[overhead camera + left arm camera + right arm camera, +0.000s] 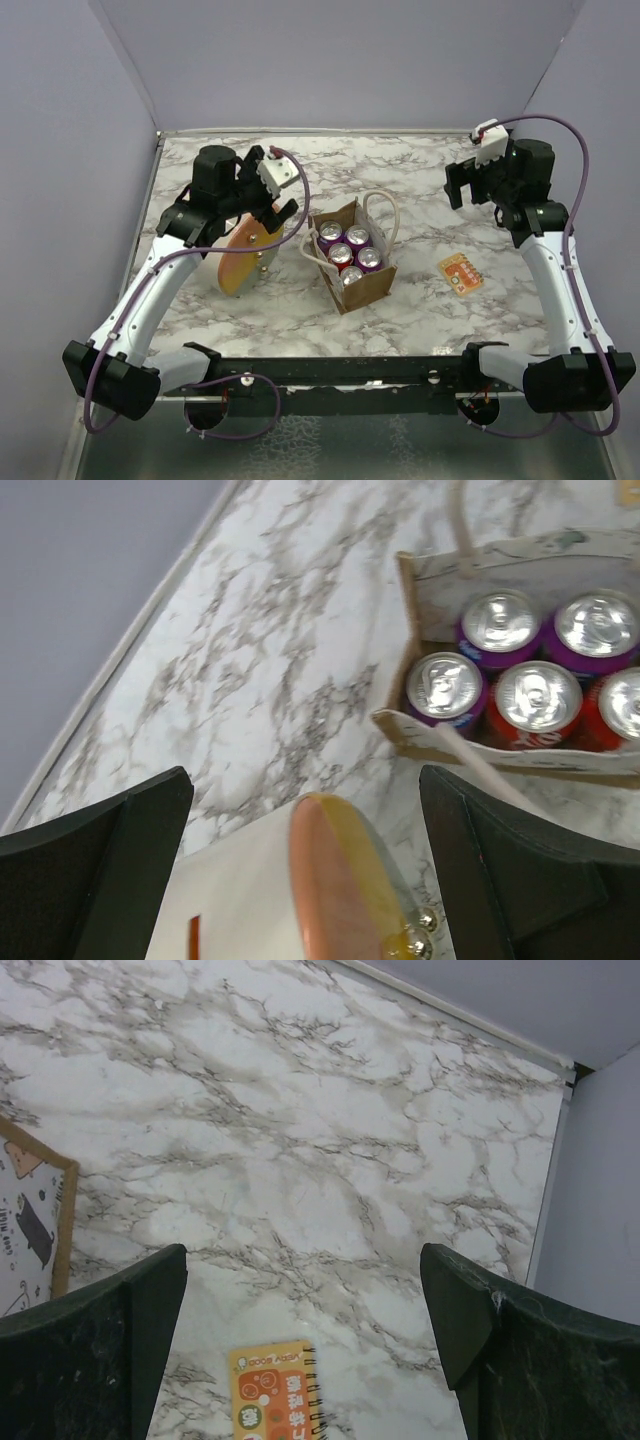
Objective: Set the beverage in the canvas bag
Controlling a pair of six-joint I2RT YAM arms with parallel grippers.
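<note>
Both arms rise from their bases at the near edge and stretch away over the marble table (420, 160). The canvas bag (365, 288) stands upright mid-table with five cans (340, 253) inside. An orange notebook (460, 273) lies to its right. Left of the bag, the left gripper (303, 780) hangs over a cream cylinder (240, 258), jaws wide and clamping nothing. Farther back, the right gripper (300, 1260) points slightly down, spread and empty.

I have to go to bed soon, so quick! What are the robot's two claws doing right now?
Left gripper: open, over the cream cylinder, not clamped on it.
Right gripper: open, holding nothing.
</note>
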